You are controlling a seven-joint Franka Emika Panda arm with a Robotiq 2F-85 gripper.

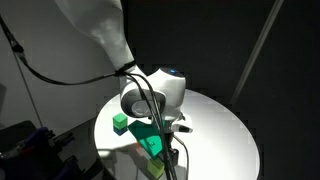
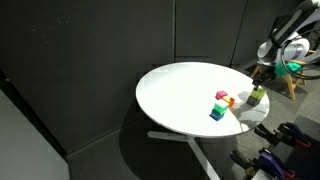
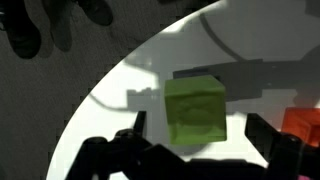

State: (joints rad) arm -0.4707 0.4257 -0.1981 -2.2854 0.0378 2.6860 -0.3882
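Observation:
In the wrist view my gripper is open, with its two dark fingers on either side of a light green cube that rests on the round white table. The fingers do not touch the cube. In both exterior views the cube sits near the table's edge, with the gripper just above it. In an exterior view the arm's cables partly hide the fingers.
A small cluster of coloured blocks (pink, orange, green, blue) sits further in on the table; its orange block shows in the wrist view. A teal piece is fixed to the arm's wrist. Cables hang from the wrist. Dark curtains surround the table.

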